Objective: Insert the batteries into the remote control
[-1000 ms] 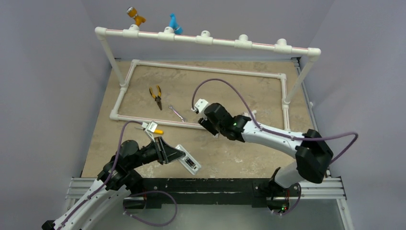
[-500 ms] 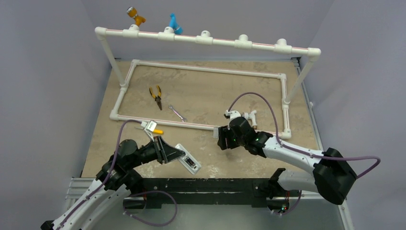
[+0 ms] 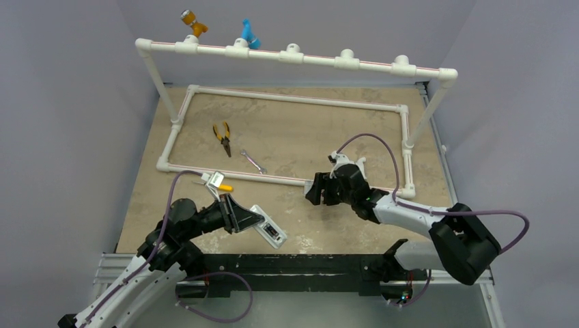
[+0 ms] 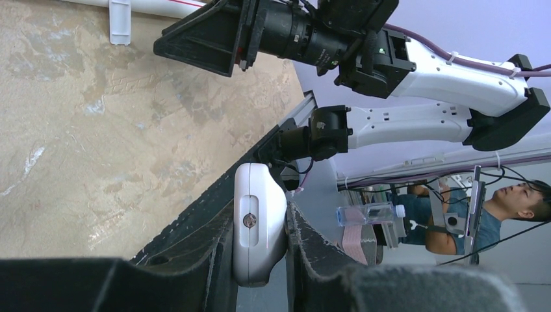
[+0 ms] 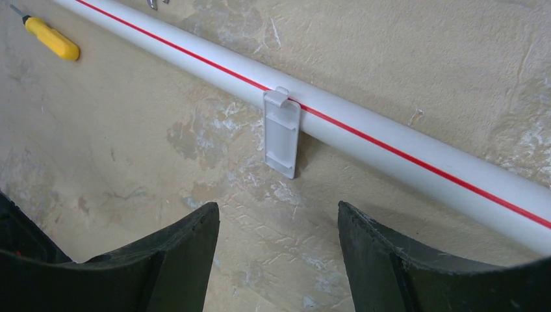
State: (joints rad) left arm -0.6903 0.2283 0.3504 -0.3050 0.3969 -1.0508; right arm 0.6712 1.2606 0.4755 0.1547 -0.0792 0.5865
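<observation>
The remote control (image 3: 269, 231) is held at the near edge of the table (image 3: 328, 130), clamped at one end between the closed-in jaws of the left gripper (image 3: 254, 218), its dark recessed side facing up; what lies in that recess cannot be told. On the table a white pipe frame (image 3: 293, 99) is laid out, and the right gripper (image 3: 323, 193) is hung over its near pipe, jaws apart with nothing between them. Inside the frame, yellow-handled pliers (image 3: 222, 137) and a silver wrench (image 3: 253, 161) are seen well apart from both arms, and a yellow screwdriver (image 3: 225, 187) is seen just outside the near pipe. In the right wrist view a small flat white cover piece (image 5: 282, 133) is shown, leaned against that pipe just ahead of the spread fingers (image 5: 175, 253); from above it is partly hidden by the gripper. Only in the left wrist view is the remote's rounded end with a screw shown, pinched between the two pads (image 4: 295, 227). Compared with a second ago, the right arm has been lowered over the near pipe and its jaws have been widened; the left arm and remote are unchanged.
</observation>
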